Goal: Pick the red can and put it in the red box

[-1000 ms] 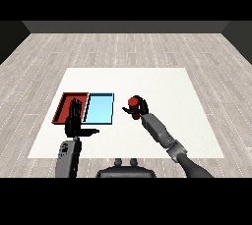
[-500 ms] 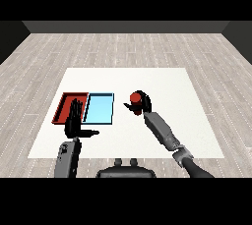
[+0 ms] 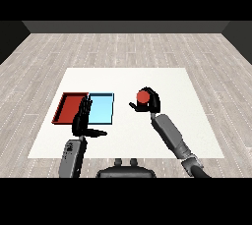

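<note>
My right hand (image 3: 150, 103) is curled round the red can (image 3: 142, 96) and holds it above the white table, right of both trays. The can's red top faces me; its lower part is hidden by the fingers. The red tray (image 3: 69, 108) lies at the left of the table with the light blue tray (image 3: 102, 109) touching its right side. My left hand (image 3: 82, 120) is raised with straight fingers and the thumb pointing right, in front of the seam between the two trays, covering part of the red tray's right edge.
The white table (image 3: 172, 81) spreads around the trays on a grey plank floor. Bare tabletop lies between the light blue tray and the held can, and to the far right.
My right hand has lifted the can a little higher and carried it slightly right, away from the trays. The left hand has shifted slightly right, from the red tray to the seam between the trays.
</note>
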Tool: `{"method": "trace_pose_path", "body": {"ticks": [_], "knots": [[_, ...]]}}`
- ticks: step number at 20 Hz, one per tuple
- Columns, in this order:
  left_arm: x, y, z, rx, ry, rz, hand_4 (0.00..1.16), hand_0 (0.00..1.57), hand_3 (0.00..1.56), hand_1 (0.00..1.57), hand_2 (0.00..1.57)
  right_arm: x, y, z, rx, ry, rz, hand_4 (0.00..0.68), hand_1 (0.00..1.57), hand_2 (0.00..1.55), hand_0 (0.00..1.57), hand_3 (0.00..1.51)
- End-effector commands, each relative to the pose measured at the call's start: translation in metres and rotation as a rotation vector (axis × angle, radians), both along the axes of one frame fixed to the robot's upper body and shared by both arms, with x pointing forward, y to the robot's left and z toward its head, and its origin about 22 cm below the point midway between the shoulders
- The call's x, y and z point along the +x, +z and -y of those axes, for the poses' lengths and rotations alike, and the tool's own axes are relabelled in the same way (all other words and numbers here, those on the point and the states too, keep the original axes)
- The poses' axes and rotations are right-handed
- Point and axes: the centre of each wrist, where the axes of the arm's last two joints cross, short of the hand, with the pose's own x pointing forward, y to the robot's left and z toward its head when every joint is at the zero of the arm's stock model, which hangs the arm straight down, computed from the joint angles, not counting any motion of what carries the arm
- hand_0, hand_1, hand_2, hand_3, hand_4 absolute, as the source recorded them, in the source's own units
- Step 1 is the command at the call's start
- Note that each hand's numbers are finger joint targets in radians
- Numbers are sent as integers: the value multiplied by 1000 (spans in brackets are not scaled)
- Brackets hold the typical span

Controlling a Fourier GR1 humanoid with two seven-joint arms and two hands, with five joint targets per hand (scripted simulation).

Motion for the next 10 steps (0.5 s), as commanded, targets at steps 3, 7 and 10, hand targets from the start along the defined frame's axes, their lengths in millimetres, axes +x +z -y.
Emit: {"method": "trace_pose_path", "body": {"ticks": [3,7,10], "knots": [[6,17,25,43,-42,-28,0,0,0,0,0,-23,16,-26,11,-5,51,636,1449,1407,1449,1384],[-2,6,52,87,-76,-65,0,0,0,0,0,-34,31,-41,25,-11,66,628,1440,1405,1440,1382],[1,19,65,100,-74,-95,0,0,0,0,0,-42,29,-27,10,21,97,629,1428,1411,1428,1387]]}}
